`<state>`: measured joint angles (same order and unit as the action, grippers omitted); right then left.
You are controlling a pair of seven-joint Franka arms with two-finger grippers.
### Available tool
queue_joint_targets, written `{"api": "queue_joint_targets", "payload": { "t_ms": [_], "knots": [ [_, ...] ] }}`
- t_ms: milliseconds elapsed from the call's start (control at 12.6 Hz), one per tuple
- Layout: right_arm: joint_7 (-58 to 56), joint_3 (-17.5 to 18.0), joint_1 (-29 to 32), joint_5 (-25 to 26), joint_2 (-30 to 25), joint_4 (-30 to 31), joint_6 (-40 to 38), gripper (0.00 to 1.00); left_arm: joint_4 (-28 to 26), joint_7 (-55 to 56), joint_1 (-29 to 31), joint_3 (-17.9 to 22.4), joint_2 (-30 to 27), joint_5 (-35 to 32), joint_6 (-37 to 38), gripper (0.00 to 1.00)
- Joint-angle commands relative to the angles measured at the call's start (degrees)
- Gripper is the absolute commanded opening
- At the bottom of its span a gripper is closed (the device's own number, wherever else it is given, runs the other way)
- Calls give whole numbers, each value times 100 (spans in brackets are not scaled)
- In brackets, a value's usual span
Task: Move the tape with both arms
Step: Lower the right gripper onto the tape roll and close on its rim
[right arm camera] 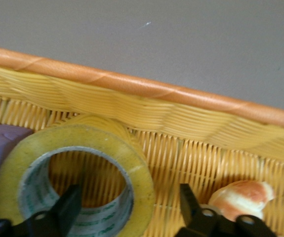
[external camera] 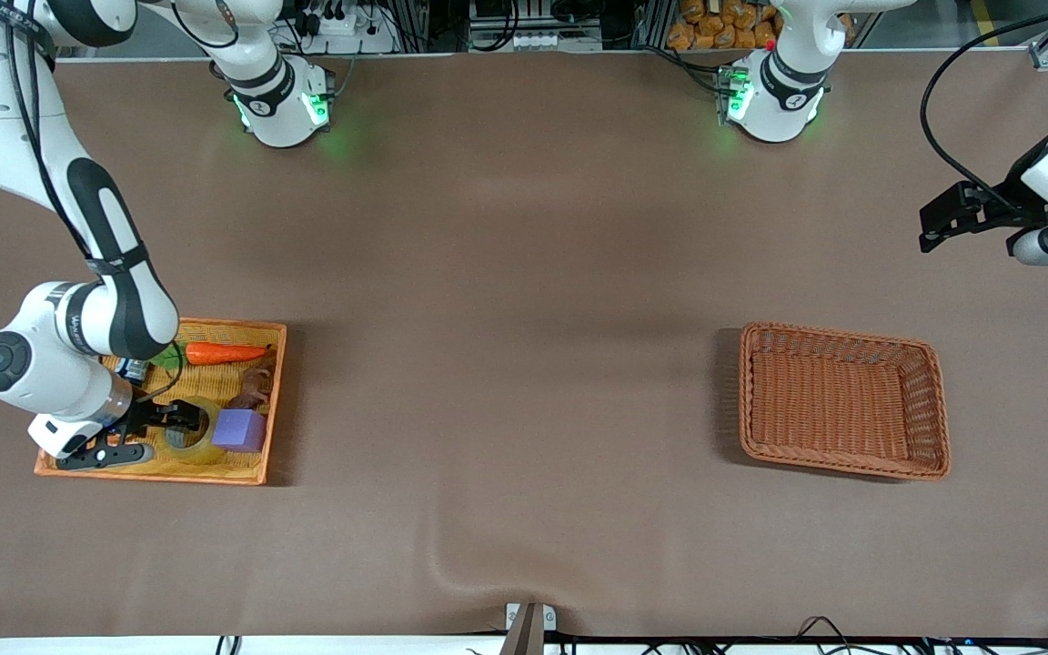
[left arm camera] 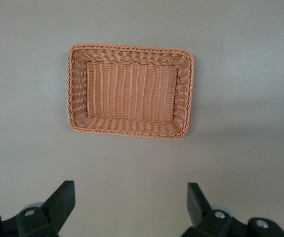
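The tape [external camera: 194,430] lies flat in the tray [external camera: 271,400] beside the cube [external camera: 240,430] — right hand [external camera: 180,417] closing, straddling its rim. Left hand [external camera: 942,221], open, waits above the bench near the basket [external camera: 935,382].

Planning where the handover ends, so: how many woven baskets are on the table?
2. A yellow woven tray with an orange rim lies toward the right arm's end and holds several items; an empty brown wicker basket lies toward the left arm's end.
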<state>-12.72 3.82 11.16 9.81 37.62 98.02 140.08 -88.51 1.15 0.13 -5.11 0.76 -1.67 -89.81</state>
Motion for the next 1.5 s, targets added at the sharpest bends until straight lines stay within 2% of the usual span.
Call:
{"api": "queue_joint_targets", "payload": {
  "t_ms": [0,316,554,870,1266,1345,1424],
  "knots": [
    [-55,58,192,932,26,-99,124,0,-26,43,49,-16,-67,140,51,100],
    [-73,84,202,900,8,-108,213,0,-35,43,49,-8,-85,158,60,100],
    [-72,102,158,593,-62,-108,151,0,-35,43,49,-8,-120,158,86,100],
    [-107,137,211,479,-667,-117,-463,0,-53,43,40,-16,-120,228,86,100],
    [-47,128,159,-1320,-1073,-353,-1411,0,-53,43,40,-16,-120,264,86,100],
    [267,128,115,-1593,-1099,-441,-1605,0,-53,52,31,-16,-120,264,86,100],
    [775,128,-16,-1648,-1169,-459,-1746,0,-53,61,40,-25,-120,272,86,100]
  ]
}}
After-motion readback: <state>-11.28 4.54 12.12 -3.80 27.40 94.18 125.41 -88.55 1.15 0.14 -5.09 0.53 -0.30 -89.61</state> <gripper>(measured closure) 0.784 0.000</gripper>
